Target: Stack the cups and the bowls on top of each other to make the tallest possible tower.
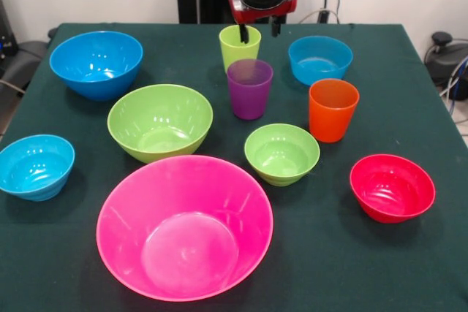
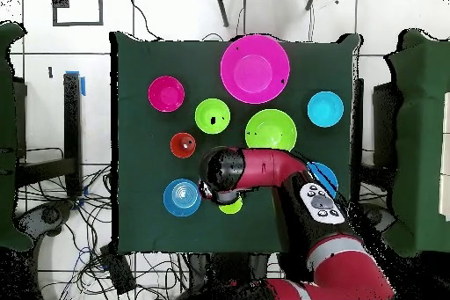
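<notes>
The arm reaches down over the lime cup [image 1: 239, 46] at the table's [image 1: 431, 268] far side, the end effector [image 1: 259, 33] spread, one finger seemingly inside its rim. Overhead, the arm hides the purple cup [image 1: 249, 88] and most of the lime one; the bowls sit apart, unstacked.

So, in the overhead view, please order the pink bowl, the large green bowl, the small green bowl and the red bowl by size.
1. pink bowl
2. large green bowl
3. small green bowl and red bowl: they look alike, so I do not rank them.
</notes>
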Tool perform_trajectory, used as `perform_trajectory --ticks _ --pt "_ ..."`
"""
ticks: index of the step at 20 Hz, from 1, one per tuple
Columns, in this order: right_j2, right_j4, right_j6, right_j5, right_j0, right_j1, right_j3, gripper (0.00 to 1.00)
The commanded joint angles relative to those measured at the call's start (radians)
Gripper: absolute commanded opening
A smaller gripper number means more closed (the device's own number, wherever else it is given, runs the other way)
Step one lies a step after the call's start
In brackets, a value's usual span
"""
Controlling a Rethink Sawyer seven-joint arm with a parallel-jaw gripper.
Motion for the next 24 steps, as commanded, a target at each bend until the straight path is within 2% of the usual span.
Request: perform_trajectory --ticks 1,24 --pt "0.017 -0.08 0.002 -0.107 -0.025 0.091 0.021 1.0" --pt "0.004 -0.074 0.024 -0.095 -0.024 0.08 0.043 1.0"
